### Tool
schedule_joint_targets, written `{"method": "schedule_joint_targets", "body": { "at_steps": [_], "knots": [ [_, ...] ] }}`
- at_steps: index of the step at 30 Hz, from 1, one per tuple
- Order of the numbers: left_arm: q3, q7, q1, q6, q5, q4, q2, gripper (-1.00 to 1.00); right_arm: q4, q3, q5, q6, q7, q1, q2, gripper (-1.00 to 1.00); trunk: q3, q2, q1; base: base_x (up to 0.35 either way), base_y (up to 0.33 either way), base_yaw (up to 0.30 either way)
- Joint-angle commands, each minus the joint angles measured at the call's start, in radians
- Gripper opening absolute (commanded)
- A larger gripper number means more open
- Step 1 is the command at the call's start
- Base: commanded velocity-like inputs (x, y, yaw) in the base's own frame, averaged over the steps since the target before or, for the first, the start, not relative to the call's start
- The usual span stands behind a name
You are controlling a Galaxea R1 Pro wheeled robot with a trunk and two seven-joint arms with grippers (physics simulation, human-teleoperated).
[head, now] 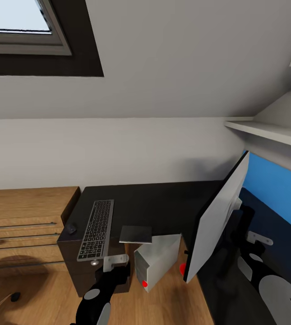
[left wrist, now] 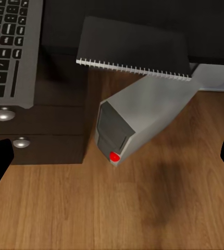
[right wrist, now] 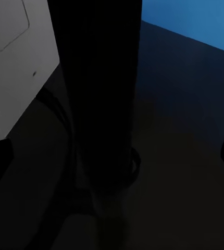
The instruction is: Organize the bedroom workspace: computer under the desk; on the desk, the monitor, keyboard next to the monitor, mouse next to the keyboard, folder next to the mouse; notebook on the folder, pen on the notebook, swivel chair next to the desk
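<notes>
The glossy black desk (head: 163, 203) carries the dark grey keyboard (head: 96, 229) at its left end, with a small dark mouse (head: 71, 229) beside it. A grey spiral-bound notebook (head: 135, 234) overhangs the desk's front edge. The light grey computer (head: 156, 262) stands tilted on the floor just below that edge, red dot facing me. The monitor (head: 217, 221) stands on the desk with its grey back toward me. My left gripper (head: 116, 261) hovers open above the computer (left wrist: 143, 114), by the notebook (left wrist: 133, 49) and keyboard (left wrist: 10, 47). My right gripper (head: 259, 238) is open, facing the monitor's black stand (right wrist: 101, 104).
A light-wood chest of drawers (head: 23, 225) adjoins the desk's left end. Dark desk drawers with silver knobs (left wrist: 4, 113) sit under the keyboard. White shelves (head: 271, 131) and a blue wall panel (head: 276, 189) lie right. A black caster (head: 15, 296) shows on the wood floor.
</notes>
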Motion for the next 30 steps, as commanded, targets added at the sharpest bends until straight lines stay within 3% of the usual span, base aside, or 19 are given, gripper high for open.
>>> {"method": "schedule_joint_targets", "body": {
  "at_steps": [1,18,30],
  "knots": [
    [-0.002,0.009,-0.001,0.003,0.011,-0.001,0.000,1.00,0.001,0.003,-0.006,-0.004,-0.002,-0.001,0.000,1.00,-0.005,-0.009,0.004,0.000,0.000,0.000],
    [-0.002,0.011,-0.001,0.003,0.009,-0.001,0.000,1.00,0.001,0.003,-0.006,-0.004,-0.001,-0.001,-0.001,1.00,-0.058,-0.128,0.069,0.000,0.000,0.000],
    [0.000,0.009,-0.001,0.006,0.010,0.000,0.003,1.00,0.003,0.003,-0.006,-0.006,-0.003,-0.001,-0.001,1.00,-0.058,-0.128,0.069,0.000,0.000,0.000]
  ]
}}
